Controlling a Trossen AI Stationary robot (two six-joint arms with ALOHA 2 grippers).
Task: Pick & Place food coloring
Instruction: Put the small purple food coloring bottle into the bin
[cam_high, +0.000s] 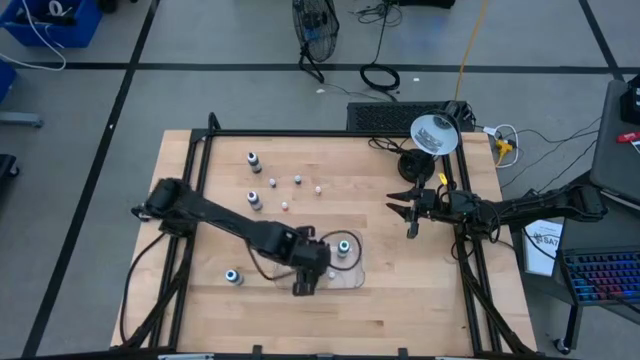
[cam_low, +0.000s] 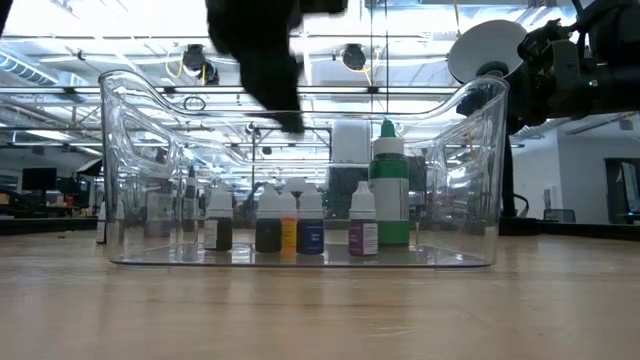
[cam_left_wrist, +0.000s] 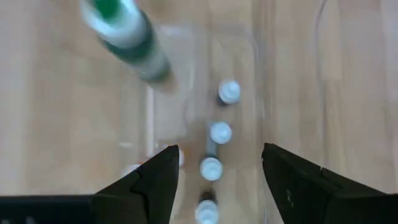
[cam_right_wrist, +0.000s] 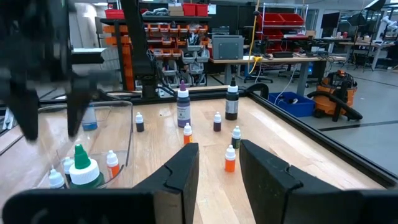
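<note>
clear tray (cam_low: 470, 180) sits closest, holding one green food coloring bottle (cam_low: 389, 185) and five small ones (cam_left_wrist: 211, 168). my left gripper (cam_left_wrist: 217, 177) hovers above it, fingers apart, empty. my right gripper (cam_high: 411, 212) waits aside, fingers apart.

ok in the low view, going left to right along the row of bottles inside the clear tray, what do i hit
Dark olive small bottle → dark green small bottle → yellow small bottle → blue small bottle → purple small bottle → tall green bottle, all seen through the clear tray.
</note>
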